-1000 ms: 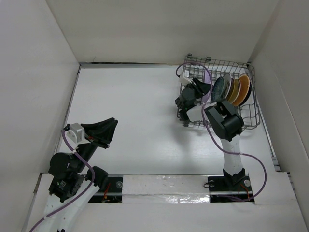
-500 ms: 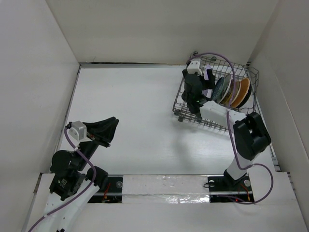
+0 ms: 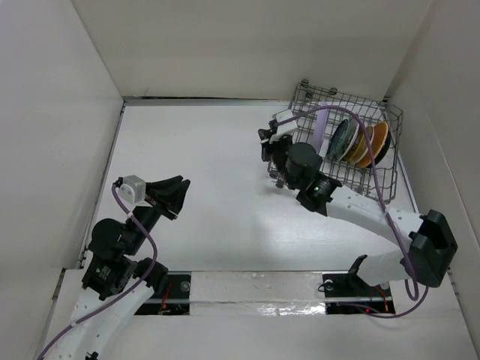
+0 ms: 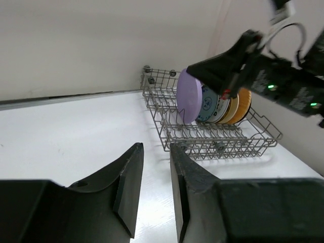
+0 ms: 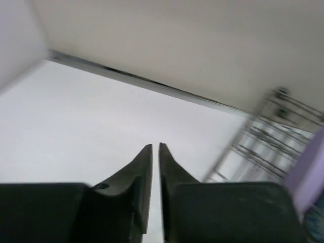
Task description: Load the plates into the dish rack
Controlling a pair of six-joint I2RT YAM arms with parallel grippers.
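The plates (image 3: 349, 140) stand on edge in a tight row inside the dish rack (image 3: 375, 181), a grey wire basket with upright tines that sits at about 1 o'clock on the table (image 3: 202, 150), askew to the back wall. The discs lean slightly against one another. A smooth, matte lavender plate (image 3: 321, 129) closes the row at its 9 o'clock end. Next to it comes a teal patterned plate (image 3: 341, 139), then a white one, then a dark yellow one, and a glossy orange plate (image 3: 379, 141) lies towards the 3 o'clock end. A dark rim shows just past the orange one, too thin to make out. The rest of the basket is bare wire grid.

The right gripper (image 5: 155, 148) hangs at the rack's 9 o'clock side, outside the wire wall and close to the lavender plate. Its two black, wedge-shaped fingers are drawn together to a hairline slit with nothing between them. Its wrist view is blurred.

The left gripper (image 4: 156, 146) hovers above the table at about 8 o'clock, well apart from the rack and pointing towards it. Its tapered fingers stand a narrow gap apart and hold nothing.

The table is flat, white and matte.
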